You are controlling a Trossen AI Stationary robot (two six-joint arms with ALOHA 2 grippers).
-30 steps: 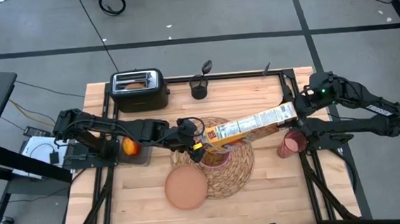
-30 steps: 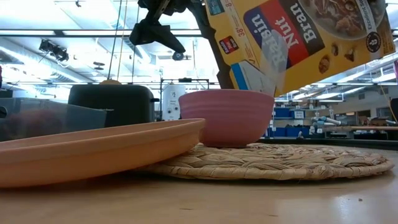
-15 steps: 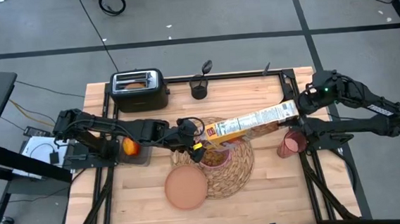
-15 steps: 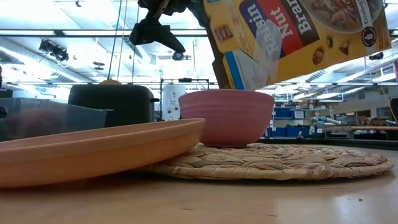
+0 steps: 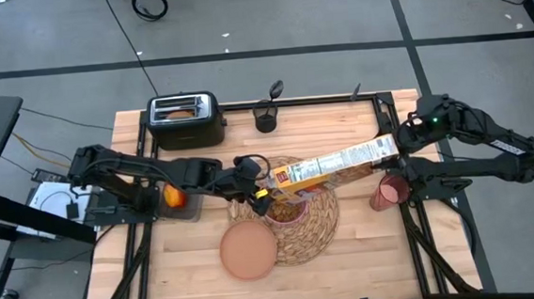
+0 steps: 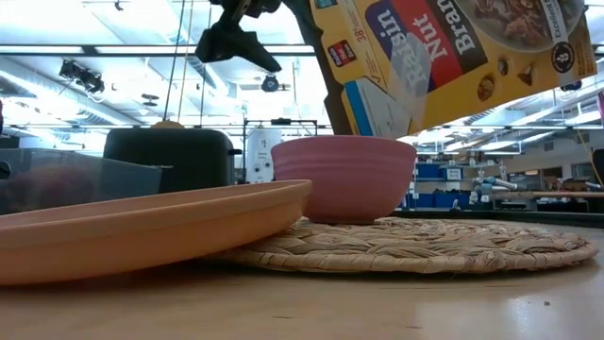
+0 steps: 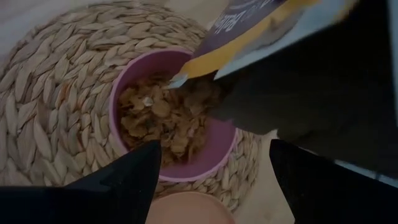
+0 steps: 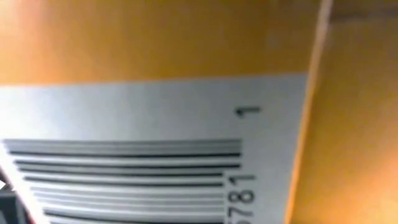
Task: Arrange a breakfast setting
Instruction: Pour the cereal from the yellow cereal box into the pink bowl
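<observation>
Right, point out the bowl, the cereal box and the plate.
bowl (image 6: 344, 179), low view, on its outer side wall.
cereal box (image 5: 334, 166), high view, on the middle of its printed face.
plate (image 5: 249, 250), high view, on its bare centre.
</observation>
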